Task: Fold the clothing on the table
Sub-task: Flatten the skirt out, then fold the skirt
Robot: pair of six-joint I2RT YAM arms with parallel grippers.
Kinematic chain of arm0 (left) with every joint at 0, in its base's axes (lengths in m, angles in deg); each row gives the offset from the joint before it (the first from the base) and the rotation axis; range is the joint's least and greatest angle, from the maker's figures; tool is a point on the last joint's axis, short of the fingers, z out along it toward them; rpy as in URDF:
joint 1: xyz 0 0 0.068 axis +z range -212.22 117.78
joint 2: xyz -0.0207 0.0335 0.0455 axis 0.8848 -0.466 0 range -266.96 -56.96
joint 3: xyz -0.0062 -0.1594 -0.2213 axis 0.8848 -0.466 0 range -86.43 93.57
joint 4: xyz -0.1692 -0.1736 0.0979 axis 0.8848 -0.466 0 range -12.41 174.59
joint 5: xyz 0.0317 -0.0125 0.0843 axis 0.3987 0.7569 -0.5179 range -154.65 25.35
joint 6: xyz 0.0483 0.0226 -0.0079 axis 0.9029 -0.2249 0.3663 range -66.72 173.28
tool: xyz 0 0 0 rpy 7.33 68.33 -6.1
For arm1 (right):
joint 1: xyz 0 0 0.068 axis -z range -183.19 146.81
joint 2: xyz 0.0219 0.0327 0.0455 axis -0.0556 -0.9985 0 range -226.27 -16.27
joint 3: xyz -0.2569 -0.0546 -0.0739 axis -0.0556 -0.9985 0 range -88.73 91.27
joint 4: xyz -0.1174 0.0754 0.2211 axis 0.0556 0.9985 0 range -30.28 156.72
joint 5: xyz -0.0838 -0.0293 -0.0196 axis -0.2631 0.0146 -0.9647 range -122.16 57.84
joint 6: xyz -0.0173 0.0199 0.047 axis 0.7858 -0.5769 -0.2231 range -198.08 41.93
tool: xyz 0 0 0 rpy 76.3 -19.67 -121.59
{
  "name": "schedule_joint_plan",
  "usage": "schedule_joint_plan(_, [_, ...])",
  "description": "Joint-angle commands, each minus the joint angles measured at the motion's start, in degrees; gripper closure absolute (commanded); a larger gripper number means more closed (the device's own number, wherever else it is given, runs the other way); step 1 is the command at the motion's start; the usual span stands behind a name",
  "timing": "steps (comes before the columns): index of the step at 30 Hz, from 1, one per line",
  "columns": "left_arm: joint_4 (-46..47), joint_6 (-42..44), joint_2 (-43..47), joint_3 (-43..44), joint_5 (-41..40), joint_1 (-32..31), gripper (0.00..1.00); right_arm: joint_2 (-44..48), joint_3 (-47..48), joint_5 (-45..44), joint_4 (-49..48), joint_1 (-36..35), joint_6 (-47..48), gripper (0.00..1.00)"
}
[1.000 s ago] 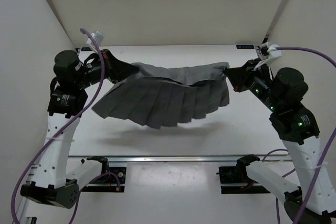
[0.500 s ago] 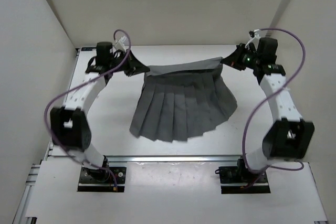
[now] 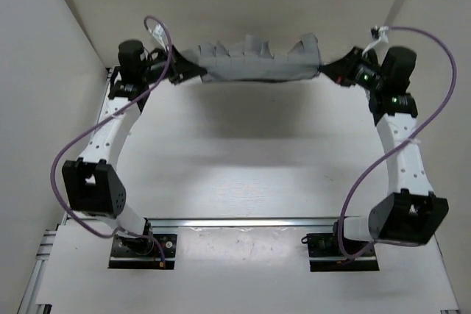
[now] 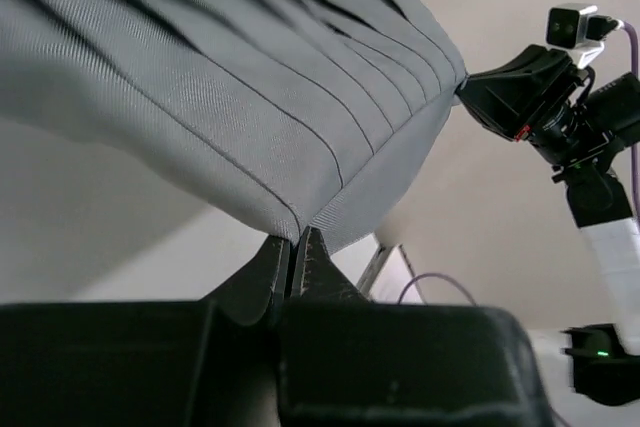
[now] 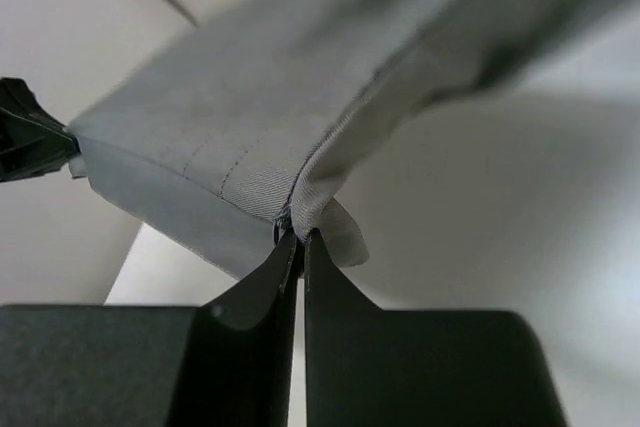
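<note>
No readable text, label or number shows, perhaps lost to blur.

Pale enclosure walls [image 3: 221, 5], perhaps board.

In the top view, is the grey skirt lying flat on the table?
No, the clothing hangs stretched between the left fingers and the right fingers.

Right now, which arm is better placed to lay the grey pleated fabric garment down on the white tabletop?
Neither alone, probably. The left gripper and right gripper each pinch one end of the grey pleated fabric garment, level over the white tabletop; both should lower together.
</note>
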Motion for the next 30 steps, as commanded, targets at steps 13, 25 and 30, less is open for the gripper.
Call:
schedule_joint_plan(13, [-14.9,8.3,32.0,-56.5,-11.1,-6.0,0.27,23.2,-32.5,-8.7,34.6,-6.4,-0.6,0.5])
schedule_joint_plan(25, [-19.5,7.5,36.3,-60.4,-17.6,-11.7,0.26,13.5,-31.8,-25.9,51.3,-15.6,-0.6,0.41])
schedule_joint_plan(30, [-21.4,6.4,39.2,-65.8,-17.0,-12.5,0.27,11.7,-37.5,-23.2,48.3,-16.0,-0.6,0.42])
